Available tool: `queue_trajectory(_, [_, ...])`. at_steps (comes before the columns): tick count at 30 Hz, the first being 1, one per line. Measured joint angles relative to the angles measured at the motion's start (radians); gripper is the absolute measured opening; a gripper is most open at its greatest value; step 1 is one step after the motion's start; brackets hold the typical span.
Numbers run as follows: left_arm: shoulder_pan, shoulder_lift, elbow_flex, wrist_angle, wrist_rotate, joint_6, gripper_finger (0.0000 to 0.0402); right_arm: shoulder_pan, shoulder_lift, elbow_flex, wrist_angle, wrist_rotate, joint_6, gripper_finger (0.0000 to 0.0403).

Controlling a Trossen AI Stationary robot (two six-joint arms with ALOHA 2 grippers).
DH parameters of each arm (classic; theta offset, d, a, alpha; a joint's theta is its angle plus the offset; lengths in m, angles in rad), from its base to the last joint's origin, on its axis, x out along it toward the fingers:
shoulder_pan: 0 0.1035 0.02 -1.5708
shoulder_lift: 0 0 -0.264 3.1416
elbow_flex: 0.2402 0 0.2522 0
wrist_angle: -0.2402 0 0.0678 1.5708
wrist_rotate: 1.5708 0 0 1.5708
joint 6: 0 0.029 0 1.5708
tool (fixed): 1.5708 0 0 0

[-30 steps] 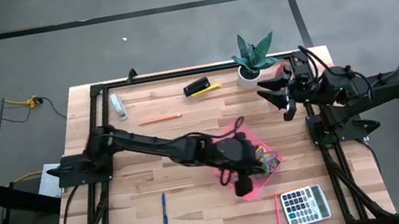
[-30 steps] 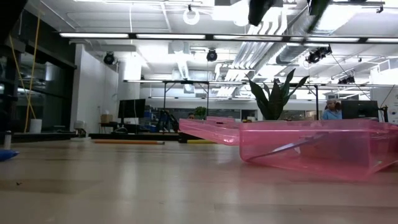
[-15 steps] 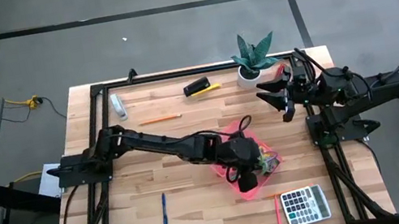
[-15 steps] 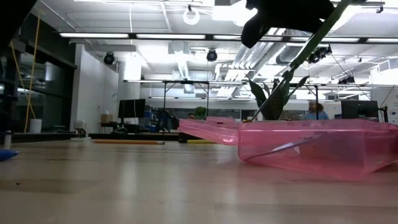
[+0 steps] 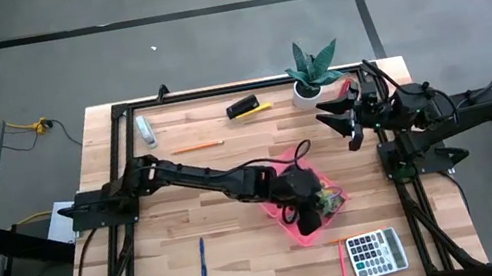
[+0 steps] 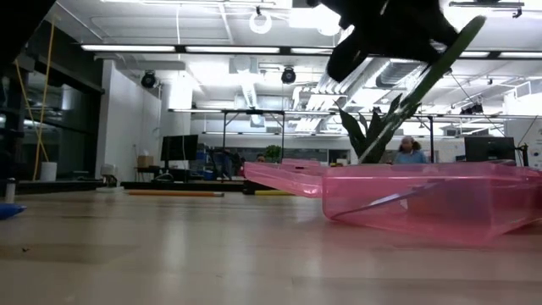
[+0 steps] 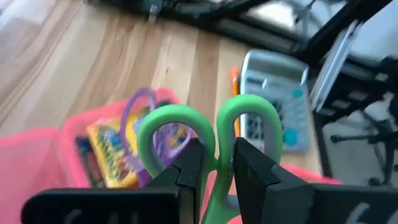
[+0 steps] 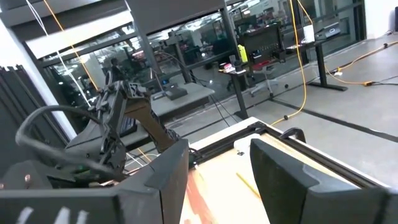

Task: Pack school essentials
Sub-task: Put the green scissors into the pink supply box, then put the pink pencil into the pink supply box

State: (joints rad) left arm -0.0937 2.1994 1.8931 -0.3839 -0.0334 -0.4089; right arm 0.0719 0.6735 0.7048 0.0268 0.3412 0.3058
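My left gripper (image 5: pixel 312 203) is shut on the green-handled scissors (image 7: pixel 211 127) above the translucent pink tray (image 5: pixel 295 232). In the low view the scissors (image 6: pixel 415 89) slant down from the gripper toward the tray (image 6: pixel 423 199). Purple-handled scissors (image 7: pixel 147 112) and a yellow crayon box (image 7: pixel 111 147) lie inside the tray. A blue pen (image 5: pixel 203 260) and an orange pencil (image 5: pixel 197 148) rest flat on the table. My right gripper (image 5: pixel 337 114) waits open at the far right, beside the potted plant (image 5: pixel 313 69). My left gripper pinches the green scissors at the neck just below the two handle loops (image 7: pixel 217 163), between its two fingers. The fingers slant down from the table's left. The scissors hang tilted, loops beyond the fingers and the long end (image 6: pixel 381 135) pointing down toward the tray.
A calculator (image 5: pixel 376 252) lies at the near right corner with a red pencil (image 5: pixel 344 271) beside it. A black and yellow item (image 5: pixel 248 107) and a small white item (image 5: pixel 144 129) lie along the far edge. A person (image 6: pixel 410 151) shows in the room beyond.
My left gripper has sunk toward the pink tray with the green scissors and has rolled. In the low view the gripper and the slanting scissors have come down into the picture from above.
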Motion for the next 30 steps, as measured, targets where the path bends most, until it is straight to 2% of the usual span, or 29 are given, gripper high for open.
queue_trajectory(15, [0.006,0.0,0.0,-0.36,-0.049,0.161,0.0043,0.0,0.0,0.0,-0.001,0.0,0.0,0.0165])
queue_trajectory(20, [0.009,0.0,-0.001,-0.392,-0.007,0.246,0.0047,0.0,0.0,0.0,-0.001,0.0,0.0,0.0165])
queue_trajectory(26, [0.008,0.0,-0.001,-0.406,-0.004,0.283,0.0094,0.0,0.0,0.0,-0.001,0.0,0.002,0.0165])
queue_trajectory(30, [0.011,0.0,-0.001,-0.417,0.051,0.292,0.0135,0.0,0.0,0.0,-0.001,0.0,0.001,0.0165])
